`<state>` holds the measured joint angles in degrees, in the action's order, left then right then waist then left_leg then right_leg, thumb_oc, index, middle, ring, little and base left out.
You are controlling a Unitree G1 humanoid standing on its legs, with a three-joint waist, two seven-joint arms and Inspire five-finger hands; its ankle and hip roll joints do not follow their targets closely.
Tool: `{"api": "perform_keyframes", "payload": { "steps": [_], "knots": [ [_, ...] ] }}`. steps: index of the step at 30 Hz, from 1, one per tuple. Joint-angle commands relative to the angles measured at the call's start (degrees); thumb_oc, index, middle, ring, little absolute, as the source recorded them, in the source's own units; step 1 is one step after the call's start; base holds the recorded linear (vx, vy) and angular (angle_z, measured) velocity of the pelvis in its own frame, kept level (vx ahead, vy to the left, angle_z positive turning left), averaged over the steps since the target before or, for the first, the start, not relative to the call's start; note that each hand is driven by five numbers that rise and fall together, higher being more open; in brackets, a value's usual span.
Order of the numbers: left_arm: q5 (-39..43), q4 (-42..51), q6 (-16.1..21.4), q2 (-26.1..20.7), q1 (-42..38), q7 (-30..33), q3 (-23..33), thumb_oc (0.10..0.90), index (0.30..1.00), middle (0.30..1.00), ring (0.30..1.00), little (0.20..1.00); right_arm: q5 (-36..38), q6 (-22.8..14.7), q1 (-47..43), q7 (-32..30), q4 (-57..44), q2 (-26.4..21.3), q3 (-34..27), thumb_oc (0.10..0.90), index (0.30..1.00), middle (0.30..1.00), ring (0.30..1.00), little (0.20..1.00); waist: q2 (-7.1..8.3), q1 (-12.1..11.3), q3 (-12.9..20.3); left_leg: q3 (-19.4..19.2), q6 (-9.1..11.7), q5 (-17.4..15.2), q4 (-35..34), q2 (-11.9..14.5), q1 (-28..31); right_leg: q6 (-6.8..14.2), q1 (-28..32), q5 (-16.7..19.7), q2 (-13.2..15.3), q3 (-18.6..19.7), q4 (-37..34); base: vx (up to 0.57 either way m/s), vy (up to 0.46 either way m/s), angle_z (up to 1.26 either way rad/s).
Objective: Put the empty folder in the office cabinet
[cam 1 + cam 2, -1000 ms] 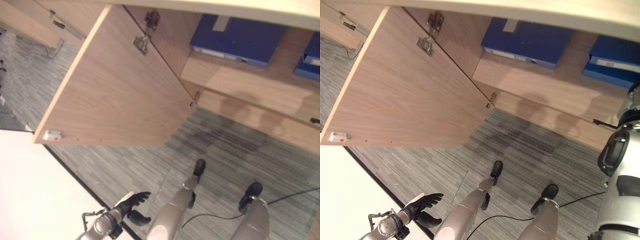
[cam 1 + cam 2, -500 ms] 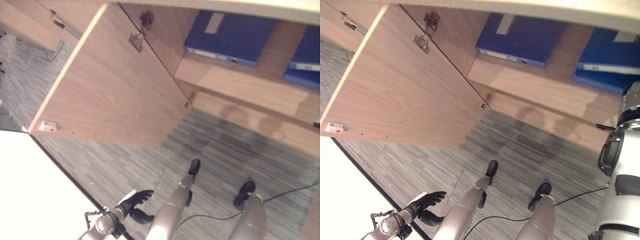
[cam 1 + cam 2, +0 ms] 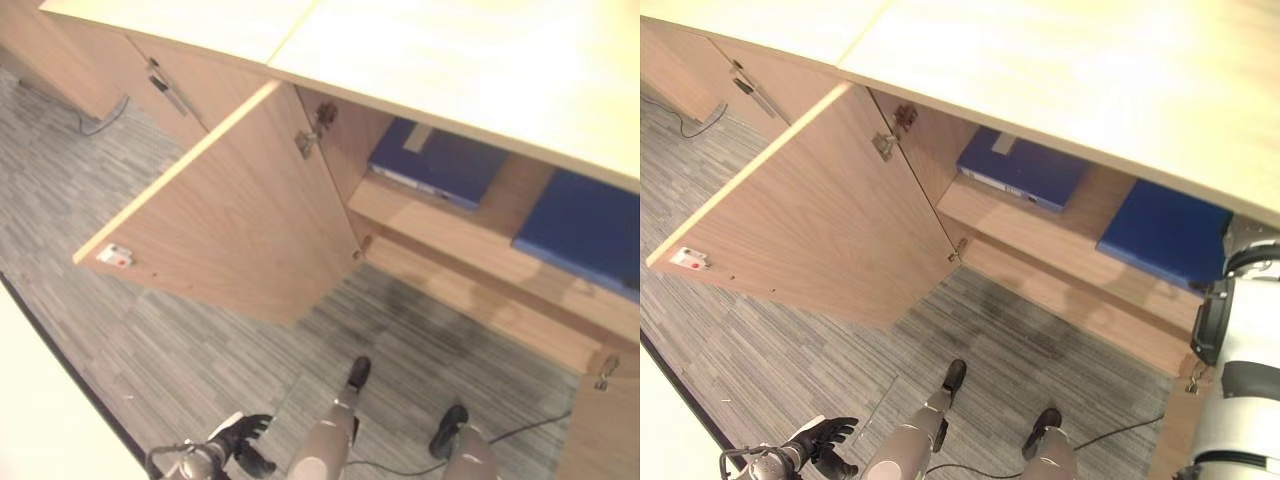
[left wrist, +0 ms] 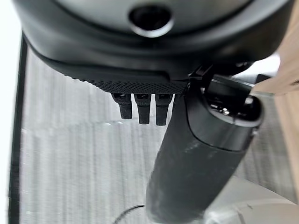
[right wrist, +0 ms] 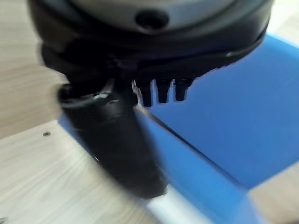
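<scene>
My left hand (image 3: 240, 440) hangs low over the grey carpet floor (image 3: 180, 340), fingers relaxed, holding nothing. Two light wooden cabinet doors stand open. Two flat blue folders (image 3: 1025, 170) lie on the cabinet shelf (image 3: 1060, 235); my right hand (image 5: 140, 60), fingers straight, moves near the right one (image 3: 1165, 235).

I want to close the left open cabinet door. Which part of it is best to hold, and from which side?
Probably the free edge of the cabinet door, near the white catch, farthest from the hinges. The door stands swung far out, inner face showing, and no handle shows there, so come from the robot's left and curl the fingers over that edge.
</scene>
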<state>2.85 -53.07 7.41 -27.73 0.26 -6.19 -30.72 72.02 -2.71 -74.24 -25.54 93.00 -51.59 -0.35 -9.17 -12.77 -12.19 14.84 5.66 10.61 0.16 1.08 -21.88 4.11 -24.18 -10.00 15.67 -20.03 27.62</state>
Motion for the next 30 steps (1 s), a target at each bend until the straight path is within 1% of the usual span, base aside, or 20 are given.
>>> {"api": "perform_keyframes", "payload": {
  "steps": [1, 3, 4, 7, 8, 10, 11, 13, 14, 15, 16, 18, 19, 20, 23, 29, 30],
  "knots": [
    [-1.5, -4.5, -0.2, -2.2, -0.6, 2.3, 1.4, 0.800, 0.900, 0.900, 0.900, 0.900, -3.4, -3.1, -3.7, 0.8, -3.4, -6.1, 1.6, 0.800, 0.900, 0.900, 0.900, 0.900, 1.55, -1.5, 2.8, -1.8, 1.0, -8.9, -3.9, 1.9, 8.0, 4.5, 8.7, 1.4, -2.0, 1.6, -10.1, 0.03, -0.003, -0.03],
    [-1.2, -5.0, -0.3, -1.7, -0.6, 2.6, 1.8, 0.800, 0.900, 0.900, 0.900, 0.900, -3.6, -3.2, -3.0, 0.5, -3.2, -5.5, 0.9, 0.800, 0.900, 0.900, 0.900, 0.900, 1.64, -1.5, 3.0, -1.9, 1.0, -8.8, -4.3, 2.0, 8.5, 4.5, 9.3, 1.8, -2.2, 1.5, -10.8, 0.02, 0.007, -0.04],
    [-1.2, -5.4, -0.5, -0.9, -0.1, 3.2, 2.1, 0.800, 0.900, 0.900, 0.900, 0.900, -3.8, -3.3, -1.6, 0.1, -2.7, -4.2, -0.2, 0.800, 0.900, 0.900, 0.900, 0.900, 1.81, -1.5, 3.3, -2.0, 1.0, -8.9, -4.5, 2.3, 9.0, 4.5, 10.2, 2.1, -2.6, 1.3, -12.4, 0.01, 0.017, -0.08],
    [-1.2, -5.8, -0.7, -0.1, 0.2, 3.6, 2.5, 0.800, 0.900, 0.900, 0.900, 0.900, -3.7, -3.3, -0.2, -0.3, -2.4, -2.8, -1.4, 0.800, 0.900, 0.900, 0.900, 0.900, 1.86, -1.5, 3.4, -2.2, 0.9, -9.0, -4.6, 2.4, 9.4, 4.5, 10.6, 2.4, -2.9, 1.4, -13.1, -0.01, 0.026, -0.07],
    [-1.2, -5.9, -0.8, 0.9, 0.3, 3.9, 2.5, 0.800, 0.900, 0.900, 0.900, 0.900, -3.2, -3.7, 1.1, -0.8, -2.3, -1.1, -2.5, 0.800, 0.900, 0.900, 0.900, 0.900, 1.77, -1.5, 3.4, -2.3, 0.8, -8.4, -4.7, 2.4, 9.3, 4.5, 10.6, 3.4, -3.1, 1.6, -13.8, -0.01, 0.028, -0.04],
    [-1.0, -5.9, -0.8, 1.1, 0.5, 4.0, 2.5, 0.800, 0.900, 0.900, 0.900, 0.900, -3.3, -3.8, 2.2, -1.0, -2.6, -0.1, -3.1, 0.800, 0.900, 0.900, 0.900, 0.900, 1.95, -1.5, 3.5, -2.4, 0.7, -9.0, -4.7, 2.5, 9.6, 4.4, 11.0, 2.7, -3.3, 1.9, -13.6, 0.00, 0.027, -0.04],
    [-0.8, -5.8, -0.8, 1.5, 0.4, 4.0, 2.5, 0.800, 0.900, 0.900, 0.900, 0.900, -3.3, -3.8, 2.8, -1.0, -2.6, 0.5, -3.4, 0.800, 0.900, 0.900, 0.900, 0.900, 1.80, -1.5, 3.4, -2.3, 0.6, -8.5, -4.7, 2.5, 9.5, 4.4, 10.9, 3.3, -3.2, 2.0, -13.8, -0.01, 0.026, -0.03],
    [-0.4, -5.8, -0.9, 2.0, 0.3, 4.2, 2.7, 0.800, 0.900, 0.900, 0.900, 0.900, -3.7, -3.8, 4.7, -0.9, -3.5, 2.6, -3.9, 0.800, 0.900, 0.900, 0.900, 0.900, 2.08, -1.5, 3.4, -2.5, 0.5, -9.0, -4.6, 2.6, 10.0, 4.3, 11.2, 2.8, -3.3, 2.1, -13.5, 0.00, 0.000, 0.00],
    [-0.2, -5.7, -0.8, 2.3, 0.1, 4.2, 2.7, 0.800, 0.900, 0.900, 0.900, 0.900, -3.9, -3.8, 5.3, -0.7, -3.7, 3.3, -3.9, 0.800, 0.900, 0.900, 0.900, 0.900, 2.04, -1.5, 3.2, -2.5, 0.4, -8.5, -4.7, 2.6, 9.9, 4.3, 11.1, 3.4, -3.3, 2.1, -13.6, 0.00, 0.000, 0.00],
    [0.1, -5.8, -0.7, 2.6, 0.1, 4.3, 2.8, 0.800, 0.900, 0.900, 0.900, 0.900, -3.7, -4.1, 6.5, -0.5, -4.6, 4.7, -4.4, 0.800, 0.900, 0.900, 0.900, 0.900, 2.32, -1.3, 3.2, -2.6, 0.4, -9.1, -4.6, 2.6, 10.2, 4.3, 11.6, 2.8, -3.4, 2.2, -13.6, -0.06, 0.032, 0.00],
    [0.5, -5.8, -0.7, 3.2, -0.3, 4.2, 2.8, 0.800, 0.900, 0.900, 0.900, 0.900, -2.9, -4.4, 7.9, 0.1, -5.2, 6.4, -5.3, 0.800, 0.900, 0.900, 0.900, 0.900, 2.40, -1.2, 2.8, -2.6, 0.3, -8.6, -4.6, 2.7, 10.2, 4.2, 11.6, 3.5, -3.4, 2.2, -13.8, 0.00, 0.000, 0.00],
    [0.5, -5.7, -0.8, 3.5, -0.3, 4.0, 2.6, 0.800, 0.900, 0.900, 0.900, 0.900, -2.0, -4.8, 9.6, 0.7, -5.8, 8.0, -6.2, 0.800, 0.900, 0.900, 0.900, 0.900, 2.73, -1.2, 2.8, -2.6, 0.2, -8.5, -4.6, 2.7, 10.2, 4.2, 11.9, 3.8, -3.5, 2.1, -14.1, -0.02, 0.016, -0.02],
    [0.3, -5.5, -0.8, 4.0, -0.3, 3.6, 2.2, 0.800, 0.900, 0.900, 0.900, 0.900, -0.9, -5.7, 11.7, 1.5, -6.7, 10.2, -7.3, 0.800, 0.900, 0.900, 0.900, 0.900, 3.15, -1.0, 2.7, -2.7, 0.2, -8.7, -4.6, 2.9, 10.4, 4.2, 12.2, 3.9, -3.7, 2.2, -14.5, -0.02, 0.021, -0.09],
    [0.3, -5.4, -0.8, 4.9, -0.6, 3.3, 1.7, 0.800, 0.900, 0.900, 0.900, 0.900, 1.1, -7.1, 14.6, 2.7, -8.3, 13.5, -8.7, 0.800, 0.900, 0.900, 0.900, 0.900, 3.53, -1.0, 2.5, -2.8, 0.2, -8.6, -4.7, 3.1, 10.5, 4.3, 12.6, 4.3, -3.8, 2.1, -15.3, -0.03, 0.012, -0.10],
    [0.8, -5.1, -0.6, 5.6, -0.8, 2.9, 2.1, 0.800, 0.900, 0.900, 0.900, 0.900, 3.0, -9.1, 20.9, 4.7, -10.3, 17.6, -11.5, 0.800, 0.900, 0.900, 0.900, 0.900, 4.15, -0.6, 2.6, -3.0, 0.2, -8.5, -4.8, 3.1, 10.5, 4.4, 12.9, 4.9, -4.1, 2.0, -16.7, -0.02, 0.006, -0.11],
    [0.6, -5.2, -0.8, 5.7, -0.2, 2.2, 2.1, 0.800, 0.900, 0.900, 0.900, 0.900, 5.1, -10.4, 25.8, 6.2, -10.6, 21.3, -13.8, 0.800, 0.900, 0.900, 0.900, 0.900, 4.65, -0.3, 3.2, -3.2, 0.1, -8.6, -4.9, 3.3, 11.1, 4.4, 13.8, 5.5, -4.3, 2.0, -17.9, 0.01, 0.006, -0.04],
    [0.3, -5.4, -0.8, 6.0, 0.0, 2.1, 2.1, 0.800, 0.900, 0.900, 0.900, 0.900, 5.5, -10.8, 26.9, 7.1, -11.5, 22.6, -13.9, 0.800, 0.900, 0.900, 0.900, 0.900, 4.83, -0.1, 3.3, -3.3, 0.0, -8.7, -4.9, 3.3, 11.4, 4.4, 14.1, 5.6, -4.4, 2.1, -18.0, 0.00, 0.000, 0.00]
  ]
}}
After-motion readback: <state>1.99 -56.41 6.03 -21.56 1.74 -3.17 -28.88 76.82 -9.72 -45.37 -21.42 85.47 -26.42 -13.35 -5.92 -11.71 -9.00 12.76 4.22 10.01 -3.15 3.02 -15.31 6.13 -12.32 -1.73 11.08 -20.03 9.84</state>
